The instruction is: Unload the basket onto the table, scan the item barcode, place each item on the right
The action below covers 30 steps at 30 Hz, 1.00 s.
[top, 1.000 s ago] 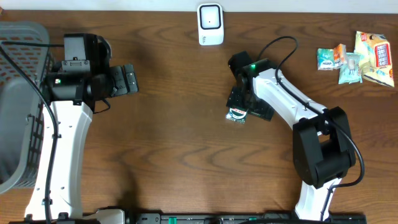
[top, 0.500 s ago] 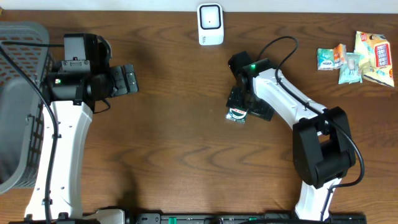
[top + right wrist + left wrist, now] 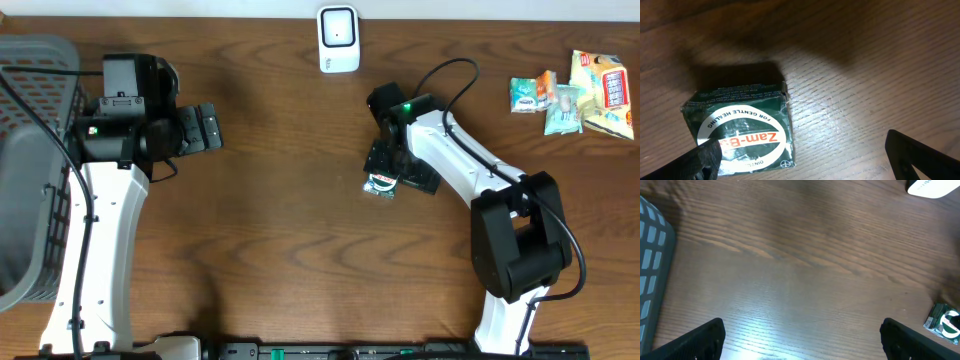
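Green carton (image 3: 740,130), small, white oval label reading Zam-Buk, lies flat and label-up on the wooden table (image 3: 280,230), just in front of the white scanner (image 3: 338,38) and offset toward your right arm. Right gripper (image 3: 810,165) hangs directly over it, jaws spread wide and holding nothing. One finger overlaps the carton's corner in the wrist view; you cannot tell whether it touches. Left gripper (image 3: 205,128) is also fully spread and empty, well apart, over bare wood. Judgement: thin card, light, stiff along the edges but easily dented on the broad faces, and the glossy print may slip. Pinch it across two opposite side edges with modest force. No barcode shows on the top face, so keep the remaining faces uncovered.
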Motion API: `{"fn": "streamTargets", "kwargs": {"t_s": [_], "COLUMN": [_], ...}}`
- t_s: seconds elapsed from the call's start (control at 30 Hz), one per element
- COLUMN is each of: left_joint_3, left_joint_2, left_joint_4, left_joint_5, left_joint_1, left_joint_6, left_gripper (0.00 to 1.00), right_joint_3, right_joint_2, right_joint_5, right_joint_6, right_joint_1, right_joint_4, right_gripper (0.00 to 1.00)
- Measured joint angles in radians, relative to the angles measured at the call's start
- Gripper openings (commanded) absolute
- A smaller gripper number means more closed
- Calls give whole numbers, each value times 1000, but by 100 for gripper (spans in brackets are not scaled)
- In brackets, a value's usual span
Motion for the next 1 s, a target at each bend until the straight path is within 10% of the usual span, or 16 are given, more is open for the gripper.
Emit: {"fn": "streamTargets", "kwargs": {"t_s": [1.0], "left_joint_3": [0], "left_joint_2": [0], "left_joint_4": [0], "left_joint_5": [0], "left_joint_1": [0], "left_joint_6": [0], "left_gripper": [98], "right_joint_3": [0], "right_joint_2": [0], "right_joint_5": [-27], "right_joint_6": [0], "right_joint_1": [0], "right_joint_4": [3], "right_gripper": [98]}}
